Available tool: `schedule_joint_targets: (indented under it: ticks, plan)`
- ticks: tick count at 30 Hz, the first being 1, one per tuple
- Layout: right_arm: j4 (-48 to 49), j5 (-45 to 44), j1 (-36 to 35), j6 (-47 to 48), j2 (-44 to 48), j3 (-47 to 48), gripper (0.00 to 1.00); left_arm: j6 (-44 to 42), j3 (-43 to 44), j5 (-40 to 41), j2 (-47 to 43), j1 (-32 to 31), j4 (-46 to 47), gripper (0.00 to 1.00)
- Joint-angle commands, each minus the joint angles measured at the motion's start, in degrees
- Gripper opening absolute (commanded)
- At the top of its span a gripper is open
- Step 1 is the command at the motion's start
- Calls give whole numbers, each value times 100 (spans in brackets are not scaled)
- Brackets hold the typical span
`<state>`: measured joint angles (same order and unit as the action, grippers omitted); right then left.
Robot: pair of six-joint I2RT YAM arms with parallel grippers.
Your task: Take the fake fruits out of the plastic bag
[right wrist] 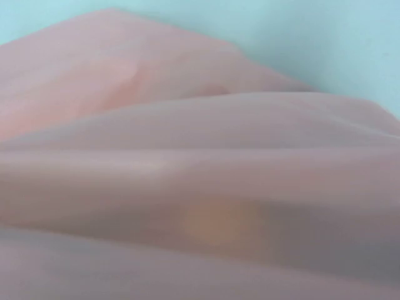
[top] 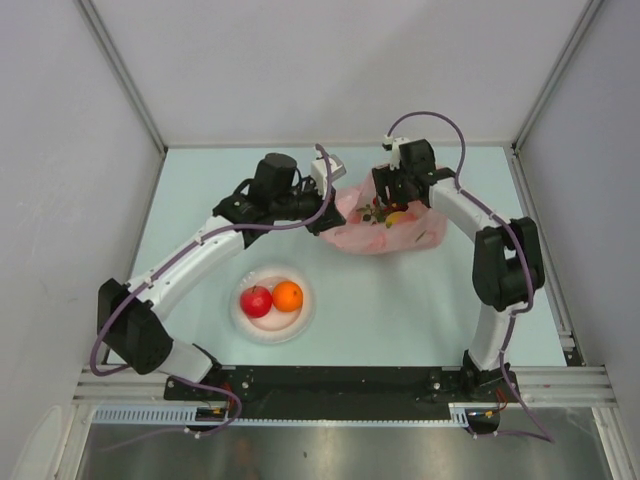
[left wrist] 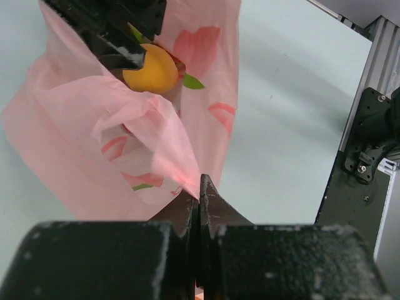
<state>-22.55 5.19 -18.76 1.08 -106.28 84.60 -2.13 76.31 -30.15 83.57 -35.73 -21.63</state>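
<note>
Plastic bag [top: 405,236], pink and crinkly with red-green prints, lies on the pale worktop [top: 420,310] toward its far side, between the two arms. The left fingers [left wrist: 212,209] are pressed fully together on a fold of the bag's left edge, pinching the thin film up off the surface. The right fingers [left wrist: 119,47] reach down into the bag's mouth, and one dark tip touches the top of a yellow-orange fruit [left wrist: 150,70] that sits inside beside a green leaf [left wrist: 192,81]. I cannot tell how far apart the right fingers stand. The right wrist view is filled by blurred pink film close to the lens, which hides them. From above, small red and dark bits show in the bag's mouth, too small to name. Two fake fruits, a red apple [top: 256,301] and an orange ball [top: 288,296], rest touching each other on a round white plate [top: 270,338]. The plate stands nearer the arm bases, well apart from the bag.
</note>
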Motion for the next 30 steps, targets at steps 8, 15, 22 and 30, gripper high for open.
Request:
schedule_joint_targets:
  ticks: [8, 15, 22, 30]
  plan:
    - [163, -1486, 329, 805, -1351, 1199, 92, -182, 340, -35, 265, 4, 141, 0]
    - [338, -1566, 321, 1192, -1703, 1208, 65, -69, 463, -61, 458, 4, 220, 0]
    - [67, 41, 409, 956, -404, 1165, 35, 178, 770, 88, 713, 4, 343, 0]
    - [-979, 1835, 304, 1201, 1363, 419, 37, 424, 1500, 211, 1091, 30, 344, 0]
